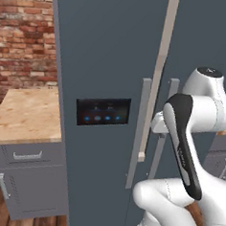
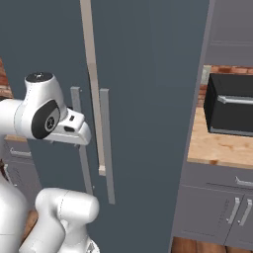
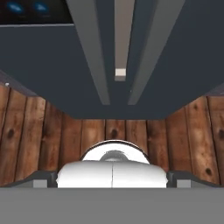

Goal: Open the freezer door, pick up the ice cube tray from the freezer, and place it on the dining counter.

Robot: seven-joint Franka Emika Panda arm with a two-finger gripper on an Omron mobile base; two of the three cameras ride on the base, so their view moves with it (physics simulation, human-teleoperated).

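The freezer (image 1: 187,44) stands shut, both slate-blue doors closed. The freezer door (image 1: 105,52) on the left carries a black control panel (image 1: 103,111) with blue lights and a grey bar handle (image 1: 138,131). A beige centre strip (image 2: 93,74) runs between the two handles (image 2: 106,148). My gripper (image 3: 112,179) hangs in front of the handles at mid height, pointing down at the floor, its tips wide apart and open with nothing between them. The white hand (image 2: 74,129) is a short way off the door. The closed doors hide the ice cube tray. The dining counter is out of view.
A wood-topped grey cabinet (image 1: 23,112) with drawer handles stands left of the freezer against a brick wall (image 1: 25,31). On the right, a black microwave (image 2: 230,106) sits on a wood counter (image 2: 217,148) over grey cupboards. Wooden floor (image 3: 43,131) lies below.
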